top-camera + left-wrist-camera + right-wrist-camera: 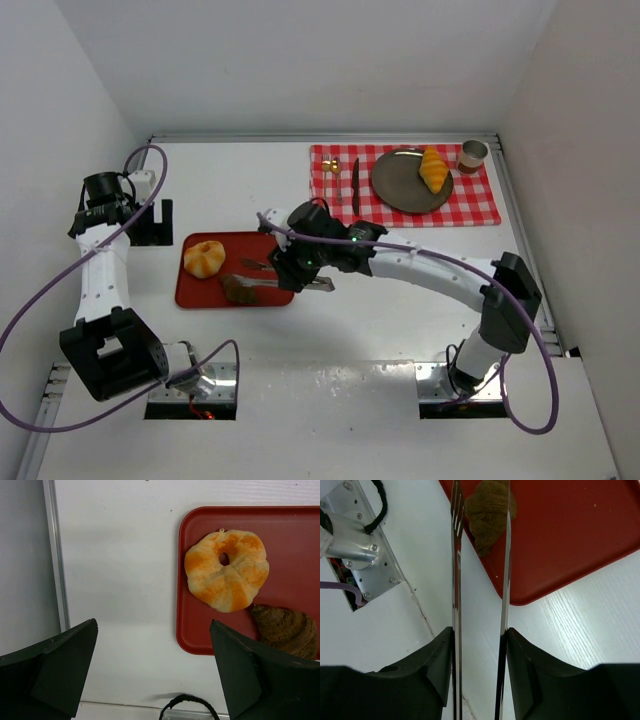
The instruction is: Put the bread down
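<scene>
right tool point(480, 635) clamps tongs point(506, 570), tips astride the brown lump point(490, 510) at the tray's point(570, 540) near edge. bun point(227, 570) lies beside it, croissant point(433, 168) on the far plate point(398, 185). left tool point(155, 670) gapes over table point(125, 580) left of the tray.

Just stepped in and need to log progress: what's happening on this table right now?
The right gripper holds metal tongs, whose tips straddle the dark brown lump on the red tray. The scored bun sits beside it on the same tray. The croissant already lies on the dark plate on the checkered cloth. The left gripper hangs open by the tray's edge, holding nothing.
</scene>
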Controlling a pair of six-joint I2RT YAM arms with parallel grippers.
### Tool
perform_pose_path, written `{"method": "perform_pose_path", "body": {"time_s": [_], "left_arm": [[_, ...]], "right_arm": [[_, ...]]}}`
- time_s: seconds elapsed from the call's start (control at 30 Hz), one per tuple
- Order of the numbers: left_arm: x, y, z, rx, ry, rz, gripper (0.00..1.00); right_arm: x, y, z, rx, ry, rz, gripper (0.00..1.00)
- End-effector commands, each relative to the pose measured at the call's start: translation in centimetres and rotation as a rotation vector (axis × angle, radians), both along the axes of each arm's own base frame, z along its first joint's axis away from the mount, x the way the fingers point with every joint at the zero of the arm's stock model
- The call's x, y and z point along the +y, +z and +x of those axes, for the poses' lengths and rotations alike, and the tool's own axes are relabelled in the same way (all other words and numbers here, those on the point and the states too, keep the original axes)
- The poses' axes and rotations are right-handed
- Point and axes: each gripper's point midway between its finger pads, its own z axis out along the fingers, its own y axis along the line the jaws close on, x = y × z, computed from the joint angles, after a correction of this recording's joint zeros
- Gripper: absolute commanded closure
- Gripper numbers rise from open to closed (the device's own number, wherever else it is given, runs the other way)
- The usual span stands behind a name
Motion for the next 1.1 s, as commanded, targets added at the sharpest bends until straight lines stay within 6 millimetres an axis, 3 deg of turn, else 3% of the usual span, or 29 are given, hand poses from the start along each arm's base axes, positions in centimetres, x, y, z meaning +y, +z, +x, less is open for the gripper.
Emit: {"method": "perform_pose_path", "body": {"time_s": [0.0,0.2,0.43,0.87,1.07], "left_arm": [[-0.3,1.0,-0.2,-0.040,-0.022,0.009,0.00],[-0.5,0.9,-0.4,-0.034,-0.028,-0.001,0.00],[-0.6,0.8,-0.6,-0.033,-0.035,0.004,0.00],[-0.6,0.8,-0.6,-0.033,-0.035,0.004,0.00],[-0.8,0.8,-0.5,-0.036,-0.041,-0.002,0.00]], "right_arm": [[2.5,2.0,0.0,-0.055,-0.032,0.072,0.55],[4.6,1.5,-1.8,-0.061,0.027,0.057,0.52],[3.9,-0.5,-1.6,-0.050,-0.022,-0.023,0.48],[3.6,-1.8,-2.5,-0.039,-0.034,-0.074,0.43],[3.5,-3.1,-1.8,-0.029,-0.063,-0.096,0.43]]}}
